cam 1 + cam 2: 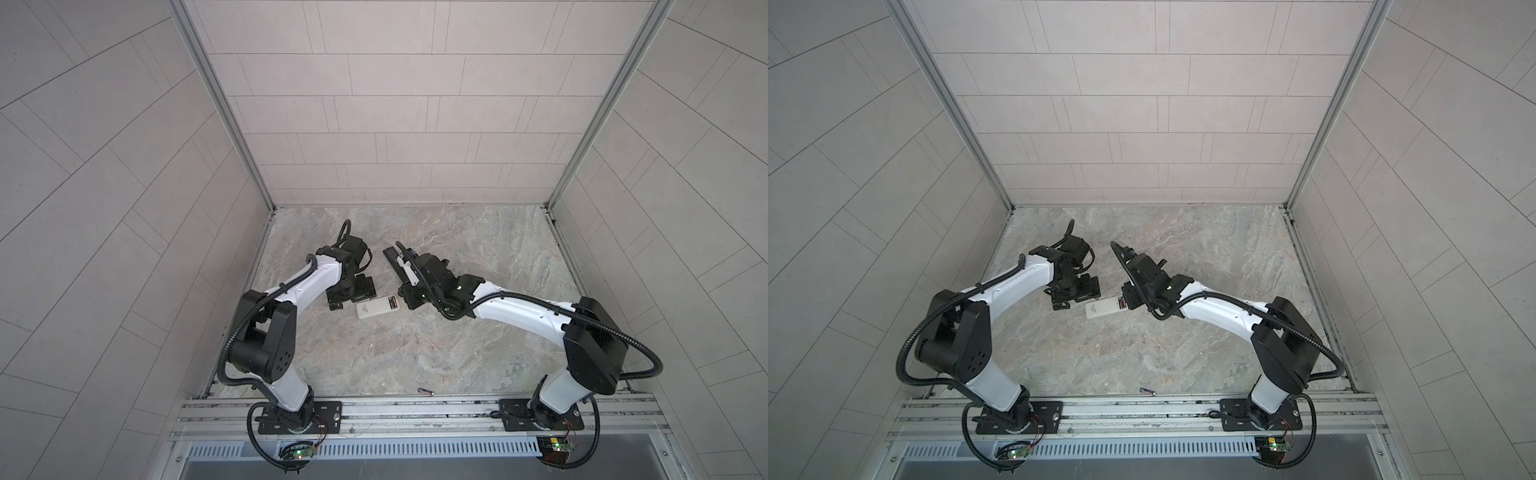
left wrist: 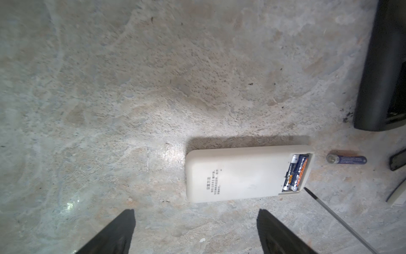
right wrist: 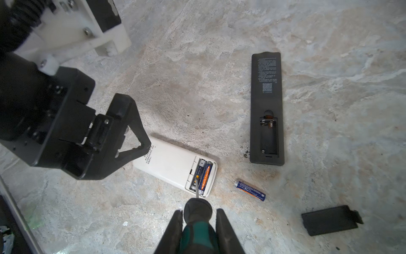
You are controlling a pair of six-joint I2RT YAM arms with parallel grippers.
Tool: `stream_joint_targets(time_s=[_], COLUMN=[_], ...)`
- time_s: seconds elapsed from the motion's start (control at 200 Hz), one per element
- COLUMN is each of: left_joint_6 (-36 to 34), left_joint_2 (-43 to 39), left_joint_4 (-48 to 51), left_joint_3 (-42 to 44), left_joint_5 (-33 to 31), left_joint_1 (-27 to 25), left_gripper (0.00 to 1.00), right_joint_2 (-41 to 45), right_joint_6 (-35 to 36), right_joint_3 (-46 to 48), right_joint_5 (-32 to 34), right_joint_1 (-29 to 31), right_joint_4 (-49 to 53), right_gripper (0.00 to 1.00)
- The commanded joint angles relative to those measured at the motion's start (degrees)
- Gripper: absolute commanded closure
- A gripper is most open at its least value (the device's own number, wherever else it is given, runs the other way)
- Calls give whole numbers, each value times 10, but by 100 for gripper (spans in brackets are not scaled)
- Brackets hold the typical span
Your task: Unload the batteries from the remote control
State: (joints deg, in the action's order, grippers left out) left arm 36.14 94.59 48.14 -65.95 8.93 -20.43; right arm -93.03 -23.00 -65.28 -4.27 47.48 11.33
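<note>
A white remote control (image 3: 171, 162) lies back-up on the stone table, also seen in a top view (image 1: 371, 309). Its open compartment holds two batteries (image 3: 203, 174) side by side, which the left wrist view shows too (image 2: 296, 173). One loose battery (image 3: 250, 190) lies beside the remote, and another (image 1: 426, 390) lies near the front rail. My right gripper (image 3: 198, 211) is shut on the green-handled screwdriver (image 3: 197, 222), whose tip hovers near the batteries in the compartment. My left gripper (image 2: 196, 212) hangs open just above the remote's other end, holding nothing.
A black remote (image 3: 267, 105) with an empty compartment lies behind the white one. A black cover plate (image 3: 329, 220) sits further right. A pale plate edge (image 2: 397, 198) shows by the screwdriver shaft (image 2: 336, 220). Tiled walls close in three sides.
</note>
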Motion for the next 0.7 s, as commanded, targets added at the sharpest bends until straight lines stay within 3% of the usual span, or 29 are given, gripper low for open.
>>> stream_joint_targets(time_s=[0.0, 0.275, 0.405, 0.54, 0.61, 0.695], left_joint_6=[-53, -341, -424, -547, -612, -650], left_joint_2=[-6, -25, -16, -19, -18, -4], left_joint_4=[-11, -6, -22, -57, -68, -83], left_joint_3=[6, -14, -27, -19, -8, -4], left_joint_5=[9, 21, 53, 29, -15, -43], left_joint_1=[-3, -20, -27, -67, -91, -96], left_gripper=[11, 8, 7, 7, 5, 4], right_joint_2=[-1, 33, 48, 44, 48, 62], right_joint_6=[12, 12, -1, 5, 5, 0], right_joint_3=[-16, -5, 5, -6, -4, 9], right_joint_5=[41, 30, -1, -8, -6, -9], right_joint_1=[4, -25, -51, -54, -56, -63], right_joint_4=[-3, -7, -11, 11, 13, 2], right_gripper=[90, 90, 90, 90, 89, 89])
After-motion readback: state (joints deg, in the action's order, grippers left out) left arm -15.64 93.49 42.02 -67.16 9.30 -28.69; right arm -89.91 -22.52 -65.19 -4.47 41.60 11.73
